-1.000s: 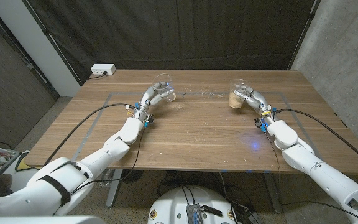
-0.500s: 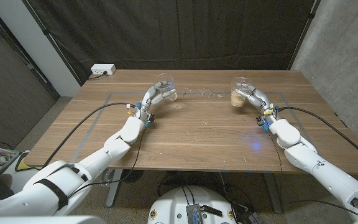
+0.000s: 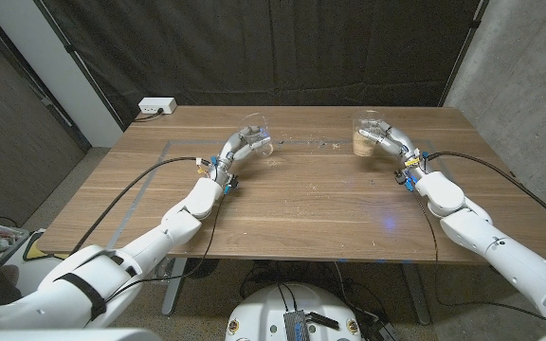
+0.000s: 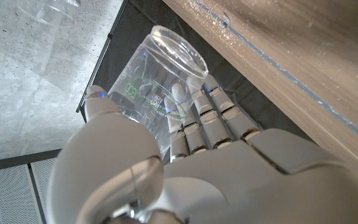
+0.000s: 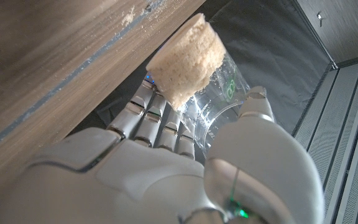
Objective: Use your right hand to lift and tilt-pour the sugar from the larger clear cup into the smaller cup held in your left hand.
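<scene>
Your right hand (image 3: 388, 144) grips the larger clear cup (image 3: 368, 134) near the far right of the wooden table (image 3: 301, 204), fingers wrapped round its wall; in the right wrist view the brown sugar (image 5: 185, 59) sits packed in the cup's base, and the cup (image 5: 207, 78) appears clear of the tabletop. Your left hand (image 3: 237, 147) holds the smaller cup (image 3: 253, 134) at the far left-centre, and the left wrist view shows fingers (image 4: 213, 115) and thumb closed around its clear wall (image 4: 157, 87). The two cups stay well apart, with scattered grains (image 3: 322, 144) lying on the wood between them.
</scene>
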Controlling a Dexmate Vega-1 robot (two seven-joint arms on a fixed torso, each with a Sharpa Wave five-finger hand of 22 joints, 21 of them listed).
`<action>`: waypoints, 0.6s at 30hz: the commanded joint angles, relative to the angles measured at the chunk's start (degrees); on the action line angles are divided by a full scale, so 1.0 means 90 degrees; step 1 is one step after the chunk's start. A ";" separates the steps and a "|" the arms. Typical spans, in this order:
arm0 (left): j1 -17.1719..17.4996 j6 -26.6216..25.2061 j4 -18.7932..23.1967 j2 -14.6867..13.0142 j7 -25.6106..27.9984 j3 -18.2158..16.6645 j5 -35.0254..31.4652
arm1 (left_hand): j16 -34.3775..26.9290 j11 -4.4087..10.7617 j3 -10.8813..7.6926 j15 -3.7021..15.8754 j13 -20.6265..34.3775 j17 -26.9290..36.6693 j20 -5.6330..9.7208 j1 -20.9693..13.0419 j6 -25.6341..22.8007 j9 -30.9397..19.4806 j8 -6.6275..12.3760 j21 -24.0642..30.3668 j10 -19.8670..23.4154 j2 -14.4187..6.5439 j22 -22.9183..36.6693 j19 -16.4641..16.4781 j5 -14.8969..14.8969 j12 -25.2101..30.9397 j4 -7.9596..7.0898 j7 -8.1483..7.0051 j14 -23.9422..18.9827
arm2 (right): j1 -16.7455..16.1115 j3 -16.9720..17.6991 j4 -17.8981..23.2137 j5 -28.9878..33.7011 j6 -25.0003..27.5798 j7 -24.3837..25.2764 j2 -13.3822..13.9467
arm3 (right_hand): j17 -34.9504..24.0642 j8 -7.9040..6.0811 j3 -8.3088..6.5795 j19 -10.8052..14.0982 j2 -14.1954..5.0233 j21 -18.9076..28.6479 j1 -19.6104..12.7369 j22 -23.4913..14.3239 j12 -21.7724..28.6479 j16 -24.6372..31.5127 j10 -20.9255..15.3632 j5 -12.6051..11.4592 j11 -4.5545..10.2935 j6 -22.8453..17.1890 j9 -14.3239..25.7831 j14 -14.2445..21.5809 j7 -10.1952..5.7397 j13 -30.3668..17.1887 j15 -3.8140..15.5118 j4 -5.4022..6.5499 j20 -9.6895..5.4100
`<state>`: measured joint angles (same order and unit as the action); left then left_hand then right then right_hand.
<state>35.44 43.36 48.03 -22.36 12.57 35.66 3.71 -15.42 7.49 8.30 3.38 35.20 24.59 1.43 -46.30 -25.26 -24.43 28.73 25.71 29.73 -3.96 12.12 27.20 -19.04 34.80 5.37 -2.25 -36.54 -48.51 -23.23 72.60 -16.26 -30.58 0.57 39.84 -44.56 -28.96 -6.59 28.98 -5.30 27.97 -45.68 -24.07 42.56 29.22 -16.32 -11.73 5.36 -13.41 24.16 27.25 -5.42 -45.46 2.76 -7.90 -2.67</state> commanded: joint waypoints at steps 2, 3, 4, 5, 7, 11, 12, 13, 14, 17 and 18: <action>-0.0129 -0.0020 -0.0361 0.0159 -0.0412 0.0037 0.0298 | 0.0018 -0.0013 0.0057 0.0604 0.0007 0.0040 0.0028 0.0008 -0.0087 -0.0014 0.0050 0.0053 0.0065 -0.0033 0.0025 -0.0015 0.0035 0.0051 -0.0012 0.0021 -0.0095 | 0.0079 0.0164 0.0632 -0.0033 0.0524 -0.0156 0.0406 | -0.0008 0.0009 -0.0017 -0.0054 0.0004 0.0085 -0.0031 -0.0069 -0.0003 -0.0009 -0.0085 -0.0003 -0.0004 -0.0073 0.0020 0.0097 0.0027 -0.0010 0.1144 0.0011 -0.0808; -0.0143 -0.0012 -0.0400 0.0173 -0.0430 0.0043 0.0310 | 0.0020 -0.0001 0.0060 0.0617 0.0009 0.0041 0.0031 0.0008 -0.0089 -0.0015 0.0052 0.0055 0.0069 -0.0034 0.0025 -0.0012 0.0037 0.0054 -0.0014 0.0009 -0.0098 | 0.0083 0.0184 0.0719 -0.0018 0.0603 -0.0154 0.0461 | -0.0007 0.0007 -0.0018 -0.0061 0.0005 0.0090 -0.0033 -0.0076 -0.0004 -0.0011 -0.0086 -0.0003 0.0004 -0.0082 0.0019 0.0099 0.0020 -0.0012 0.1145 0.0010 -0.0809; -0.0162 0.0000 -0.0446 0.0189 -0.0461 0.0049 0.0330 | 0.0022 -0.0012 0.0062 0.0617 0.0010 0.0043 0.0030 0.0008 -0.0090 -0.0016 0.0054 0.0056 0.0068 -0.0035 0.0025 -0.0013 0.0039 0.0055 -0.0015 0.0015 -0.0098 | 0.0098 0.0203 0.0795 -0.0007 0.0686 -0.0161 0.0514 | -0.0006 0.0009 -0.0017 -0.0061 0.0006 0.0094 -0.0033 -0.0081 -0.0006 -0.0012 -0.0086 -0.0002 0.0003 -0.0078 0.0019 0.0102 0.0023 -0.0013 0.1144 0.0011 -0.0807; -0.0184 0.0016 -0.0498 0.0206 -0.0491 0.0058 0.0345 | 0.0024 -0.0002 0.0064 0.0611 0.0012 0.0044 0.0029 0.0008 -0.0091 -0.0016 0.0054 0.0056 0.0069 -0.0036 0.0025 -0.0015 0.0040 0.0057 -0.0016 0.0010 -0.0096 | 0.0111 0.0226 0.0860 0.0000 0.0747 -0.0157 0.0553 | -0.0003 0.0011 -0.0017 -0.0061 0.0006 0.0105 -0.0030 -0.0092 -0.0005 -0.0014 -0.0095 0.0000 -0.0002 -0.0080 0.0018 0.0114 0.0020 -0.0016 0.1142 0.0013 -0.0804; -0.0234 0.0055 -0.0616 0.0247 -0.0545 0.0078 0.0370 | 0.0027 -0.0007 0.0068 0.0616 0.0016 0.0048 0.0026 0.0007 -0.0090 -0.0015 0.0055 0.0057 0.0068 -0.0038 0.0026 -0.0018 0.0045 0.0060 -0.0018 0.0017 -0.0100 | 0.0156 0.0257 0.1022 -0.0005 0.0939 -0.0223 0.0671 | 0.0001 0.0008 -0.0015 -0.0065 0.0011 0.0123 -0.0028 -0.0110 -0.0010 -0.0016 -0.0109 0.0002 0.0002 -0.0096 0.0017 0.0134 0.0028 -0.0012 0.1142 0.0014 -0.0807; -0.0357 0.0146 -0.0895 0.0349 -0.0667 0.0130 0.0419 | 0.0034 -0.0009 0.0078 0.0604 0.0000 0.0056 0.0023 0.0003 -0.0092 -0.0011 0.0057 0.0065 0.0089 -0.0043 0.0027 -0.0015 0.0055 0.0061 -0.0022 0.0023 -0.0111 | 0.0276 0.0309 0.1307 -0.0013 0.1293 -0.0340 0.0862 | 0.0008 0.0008 -0.0017 -0.0066 0.0013 0.0150 -0.0030 -0.0134 -0.0020 -0.0022 -0.0120 0.0005 0.0002 -0.0112 0.0015 0.0160 0.0037 -0.0010 0.1143 0.0015 -0.0803; -0.0398 0.0188 -0.0995 0.0386 -0.0712 0.0145 0.0440 | 0.0036 0.0005 0.0081 0.0610 0.0002 0.0058 0.0027 0.0003 -0.0097 -0.0010 0.0059 0.0067 0.0085 -0.0044 0.0027 -0.0012 0.0057 0.0060 -0.0023 0.0022 -0.0115 | 0.0311 0.0319 0.1367 -0.0023 0.1378 -0.0376 0.0902 | 0.0009 0.0009 -0.0017 -0.0067 0.0013 0.0153 -0.0031 -0.0137 -0.0024 -0.0024 -0.0120 0.0006 0.0013 -0.0113 0.0015 0.0163 0.0037 -0.0010 0.1145 0.0014 -0.0802; -0.0442 0.0235 -0.1101 0.0427 -0.0765 0.0159 0.0467 | 0.0038 -0.0001 0.0084 0.0612 0.0004 0.0061 0.0026 0.0002 -0.0095 -0.0010 0.0059 0.0068 0.0083 -0.0045 0.0027 -0.0012 0.0059 0.0062 -0.0024 0.0027 -0.0117 | 0.0354 0.0327 0.1413 -0.0056 0.1459 -0.0440 0.0940 | 0.0011 0.0009 -0.0019 -0.0065 0.0010 0.0162 -0.0031 -0.0142 -0.0031 -0.0025 -0.0122 0.0007 0.0009 -0.0116 0.0014 0.0174 0.0057 -0.0003 0.1145 0.0016 -0.0803; -0.0487 0.0276 -0.1203 0.0463 -0.0803 0.0178 0.0478 | 0.0040 0.0000 0.0087 0.0619 0.0006 0.0063 0.0026 0.0002 -0.0097 -0.0010 0.0061 0.0070 0.0085 -0.0045 0.0027 -0.0012 0.0062 0.0064 -0.0026 0.0023 -0.0120 | 0.0388 0.0335 0.1443 -0.0073 0.1500 -0.0480 0.0963 | 0.0012 0.0011 -0.0020 -0.0068 0.0010 0.0166 -0.0032 -0.0145 -0.0031 -0.0026 -0.0131 0.0007 -0.0002 -0.0116 0.0013 0.0181 0.0062 -0.0002 0.1146 0.0016 -0.0801; -0.0616 0.0420 -0.1502 0.0573 -0.0884 0.0229 0.0506 | 0.0047 -0.0005 0.0094 0.0612 0.0000 0.0070 0.0028 -0.0002 -0.0111 -0.0008 0.0067 0.0076 0.0107 -0.0053 0.0028 -0.0010 0.0070 0.0071 -0.0030 0.0035 -0.0126 | 0.0511 0.0346 0.1510 -0.0105 0.1640 -0.0590 0.1022 | 0.0014 0.0008 -0.0026 -0.0075 -0.0014 0.0184 -0.0021 -0.0158 -0.0040 -0.0023 -0.0170 0.0014 0.0013 -0.0142 0.0012 0.0221 0.0056 0.0014 0.1144 0.0031 -0.0797; -0.0650 0.0455 -0.1571 0.0595 -0.0895 0.0251 0.0498 | 0.0050 0.0004 0.0097 0.0624 -0.0001 0.0073 0.0033 -0.0004 -0.0118 -0.0005 0.0070 0.0079 0.0110 -0.0055 0.0029 -0.0007 0.0073 0.0072 -0.0031 0.0029 -0.0129 | 0.0550 0.0342 0.1534 -0.0097 0.1672 -0.0632 0.1050 | 0.0015 0.0008 -0.0027 -0.0074 -0.0015 0.0188 -0.0022 -0.0160 -0.0041 -0.0024 -0.0172 0.0015 0.0008 -0.0145 0.0012 0.0224 0.0066 0.0013 0.1145 0.0031 -0.0798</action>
<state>32.67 44.51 41.05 -19.62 7.31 36.59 7.00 -15.01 7.38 8.54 3.47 35.03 25.13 1.43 -46.29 -25.60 -24.44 29.05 26.15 30.23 -3.94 12.11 27.20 -18.62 35.21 5.13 -2.14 -37.05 -46.31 -20.98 82.04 -16.47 -21.37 -2.13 46.11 -44.24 -28.96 -6.69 28.39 -5.20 29.27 -45.75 -25.39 42.50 29.21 -17.34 -11.69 5.32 -14.03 24.17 28.60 -4.80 -45.36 2.69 -7.79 -2.67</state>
